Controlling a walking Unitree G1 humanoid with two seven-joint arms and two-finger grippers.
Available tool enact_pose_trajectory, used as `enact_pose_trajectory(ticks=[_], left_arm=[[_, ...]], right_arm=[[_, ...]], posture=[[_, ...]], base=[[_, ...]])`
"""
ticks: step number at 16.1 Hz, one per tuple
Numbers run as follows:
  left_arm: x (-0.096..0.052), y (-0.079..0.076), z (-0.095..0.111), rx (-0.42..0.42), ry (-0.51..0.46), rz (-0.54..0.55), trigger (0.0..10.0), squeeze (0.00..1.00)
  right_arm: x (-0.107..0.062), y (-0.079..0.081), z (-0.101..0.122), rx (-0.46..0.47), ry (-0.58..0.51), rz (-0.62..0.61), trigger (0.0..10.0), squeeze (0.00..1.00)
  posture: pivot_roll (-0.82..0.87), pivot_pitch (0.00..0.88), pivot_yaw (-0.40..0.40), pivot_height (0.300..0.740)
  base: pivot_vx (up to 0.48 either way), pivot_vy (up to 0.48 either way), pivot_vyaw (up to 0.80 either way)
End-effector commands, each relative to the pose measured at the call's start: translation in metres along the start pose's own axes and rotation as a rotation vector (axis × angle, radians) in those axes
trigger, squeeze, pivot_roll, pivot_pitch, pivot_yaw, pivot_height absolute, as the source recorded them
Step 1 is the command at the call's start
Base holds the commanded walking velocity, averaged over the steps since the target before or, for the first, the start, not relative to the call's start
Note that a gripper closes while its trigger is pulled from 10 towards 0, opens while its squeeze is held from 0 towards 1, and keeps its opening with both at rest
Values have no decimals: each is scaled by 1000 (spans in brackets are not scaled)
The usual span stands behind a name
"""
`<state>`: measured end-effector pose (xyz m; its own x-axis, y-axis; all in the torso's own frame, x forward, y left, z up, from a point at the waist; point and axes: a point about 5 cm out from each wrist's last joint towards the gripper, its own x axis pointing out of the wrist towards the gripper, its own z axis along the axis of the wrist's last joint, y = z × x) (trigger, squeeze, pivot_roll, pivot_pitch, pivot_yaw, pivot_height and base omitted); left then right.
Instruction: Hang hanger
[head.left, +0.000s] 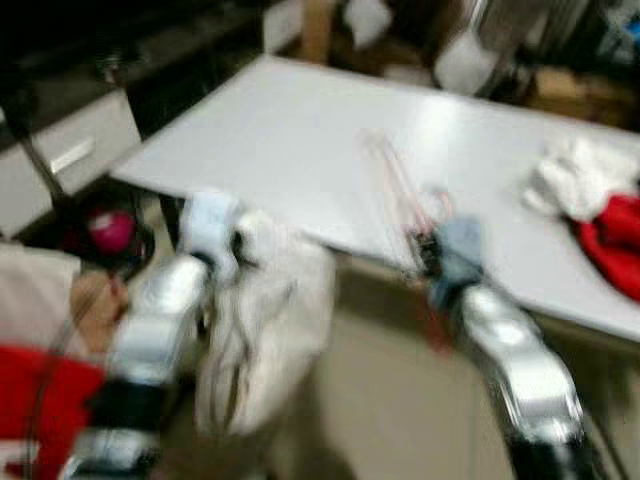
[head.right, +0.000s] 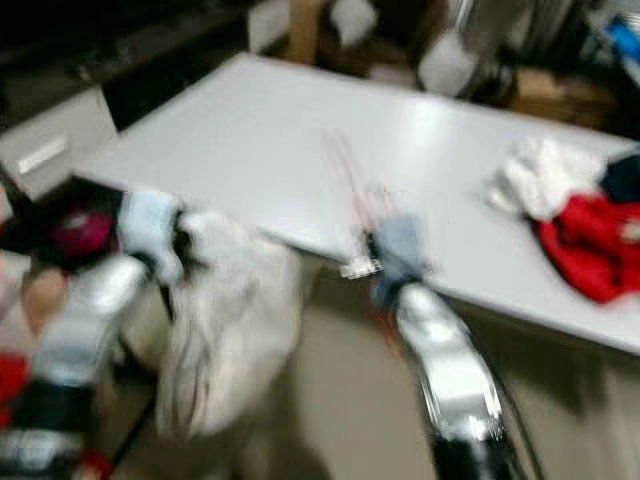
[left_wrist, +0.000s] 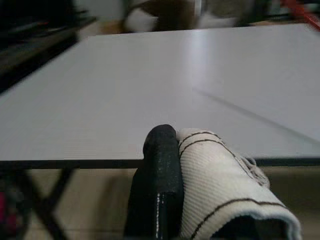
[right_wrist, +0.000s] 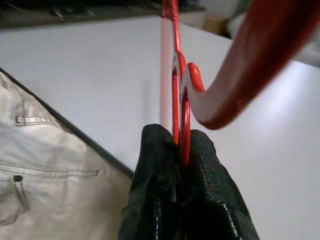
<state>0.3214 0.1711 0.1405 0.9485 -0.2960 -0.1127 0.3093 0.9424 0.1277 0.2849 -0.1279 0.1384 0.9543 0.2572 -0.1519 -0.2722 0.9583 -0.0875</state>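
The right tool (right_wrist: 181, 150) pinches a red hanger (right_wrist: 225, 85) above the near edge of the white bench (head.left: 300, 150). The left tool (left_wrist: 172, 165) grips pale cloth (head.left: 265, 330) hanging below it.

big white table (head.left: 300, 150), heap of white cloth (head.left: 575, 178) and red cloth (head.left: 615, 245) at its right end, pink roundish thing (head.left: 110, 230) down left, blurry cardboard clutter (head.left: 565, 95) behind
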Motion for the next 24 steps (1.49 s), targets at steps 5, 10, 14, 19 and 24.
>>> enact_pose_trajectory(ticks=[5,10,14,19,24], left_arm=[[6,-5,22,32,-98,-27,10000,0],[8,-5,23,33,-102,-27,10000,0],[9,-4,24,37,-108,-25,10000,0],[10,15,37,46,-137,7,10000,0],[40,51,91,105,-199,59,10000,0]], right_arm=[[-3,-15,-1,-2,-8,-48,10000,0],[-2,-14,1,3,-33,-41,10000,0],[-2,-13,2,16,-32,-14,10000,0],[-3,-14,6,2,-55,-5,10000,0],[0,-20,13,21,-86,-43,10000,0]], posture=[[-94,0,-12,740],[-96,0,-8,740],[-99,0,-6,740],[-95,0,-11,740],[-87,0,-11,740]], base=[[408,0,0],[408,0,0],[409,0,-583],[409,0,0],[406,0,0]])
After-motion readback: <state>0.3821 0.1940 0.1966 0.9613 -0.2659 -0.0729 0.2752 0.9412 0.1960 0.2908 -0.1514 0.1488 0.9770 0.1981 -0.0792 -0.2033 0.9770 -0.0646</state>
